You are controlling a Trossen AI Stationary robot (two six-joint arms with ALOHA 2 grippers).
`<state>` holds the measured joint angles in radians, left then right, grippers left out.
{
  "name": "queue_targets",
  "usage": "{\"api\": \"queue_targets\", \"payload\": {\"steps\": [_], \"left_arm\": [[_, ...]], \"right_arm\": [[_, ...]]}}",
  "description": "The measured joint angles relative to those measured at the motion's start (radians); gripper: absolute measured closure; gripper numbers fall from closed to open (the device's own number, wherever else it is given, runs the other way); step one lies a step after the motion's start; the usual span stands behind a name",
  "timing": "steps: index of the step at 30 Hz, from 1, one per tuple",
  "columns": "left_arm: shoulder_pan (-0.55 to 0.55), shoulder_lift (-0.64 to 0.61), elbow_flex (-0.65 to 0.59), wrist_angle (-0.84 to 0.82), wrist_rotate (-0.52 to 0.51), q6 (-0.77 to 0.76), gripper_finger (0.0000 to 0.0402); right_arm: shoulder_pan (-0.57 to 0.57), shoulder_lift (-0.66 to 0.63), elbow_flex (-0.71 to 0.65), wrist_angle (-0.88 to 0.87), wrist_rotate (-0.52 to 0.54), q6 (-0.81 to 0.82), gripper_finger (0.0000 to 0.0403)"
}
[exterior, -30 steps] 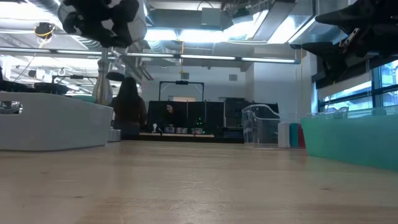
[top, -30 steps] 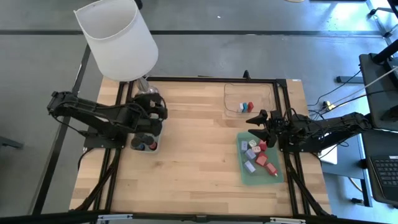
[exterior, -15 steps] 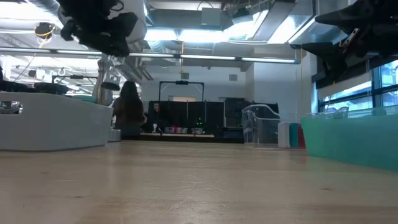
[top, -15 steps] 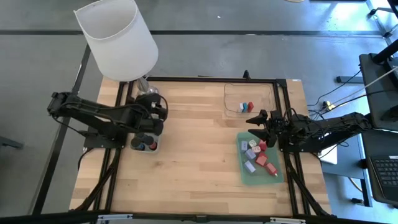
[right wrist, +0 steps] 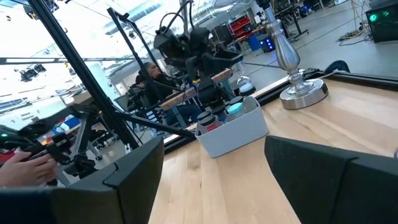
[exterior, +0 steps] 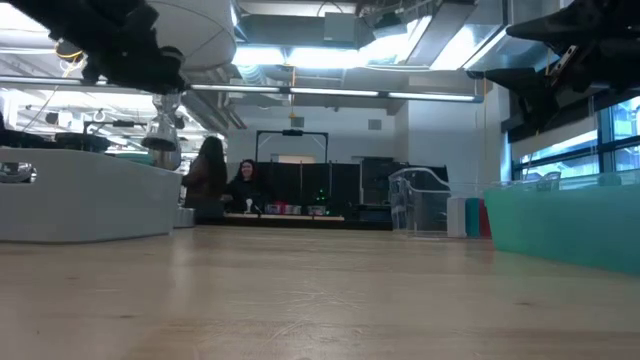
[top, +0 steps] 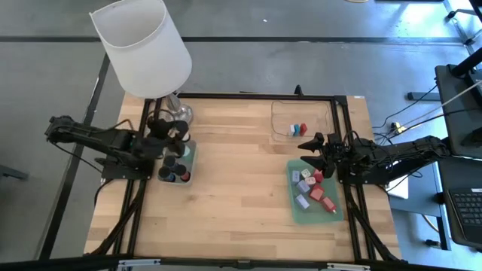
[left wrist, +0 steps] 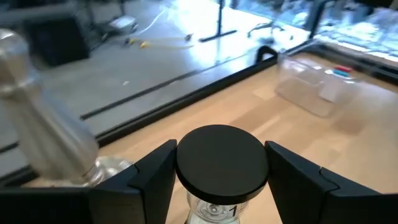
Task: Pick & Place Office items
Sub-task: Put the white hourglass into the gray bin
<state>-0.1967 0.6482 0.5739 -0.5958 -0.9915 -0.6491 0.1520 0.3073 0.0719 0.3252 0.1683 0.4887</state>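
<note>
While I watch from the left wrist camera, the left gripper sits closest to me, its two dark fingers closed on a black round cap topping a small clear piece between them. From overhead, that gripper hangs over the grey bin at the table's left side, where more round caps stand upright, one showing red and one teal. Just behind the bin stands the lamp, its silver base on the wood. Across the table, the right gripper hovers between the two trays, fingers spread apart and holding nothing. Below it, the green tray carries red, pink and lilac-blue blocks lying loosely together. Beyond it, the clear tray at the far edge holds a few small pieces, blue, white and red, side by side. Farther off, in the low view, people sit in the room behind the table.
</note>
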Motion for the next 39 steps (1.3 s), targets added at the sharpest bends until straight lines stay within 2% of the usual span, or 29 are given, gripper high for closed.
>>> {"api": "queue_targets", "payload": {"steps": [3,9,18,39], "left_arm": [[0.0,-0.092,-0.088,0.114,0.02,0.121,0.0186],[0.0,-0.217,-0.235,0.274,0.052,0.23,0.0186],[0.0,-0.294,-0.287,0.307,0.144,0.339,0.0186],[0.0,-0.292,-0.289,0.244,0.296,0.197,0.0185]], "right_arm": [[0.0,0.0,0.0,0.0,0.0,0.0,0.0121],[0.0,0.0,0.0,0.0,0.0,0.0,0.0121],[0.0,0.0,0.0,0.0,0.0,0.0,0.0121],[0.0,0.0,0.0,0.0,0.0,0.0,0.0121]]}}
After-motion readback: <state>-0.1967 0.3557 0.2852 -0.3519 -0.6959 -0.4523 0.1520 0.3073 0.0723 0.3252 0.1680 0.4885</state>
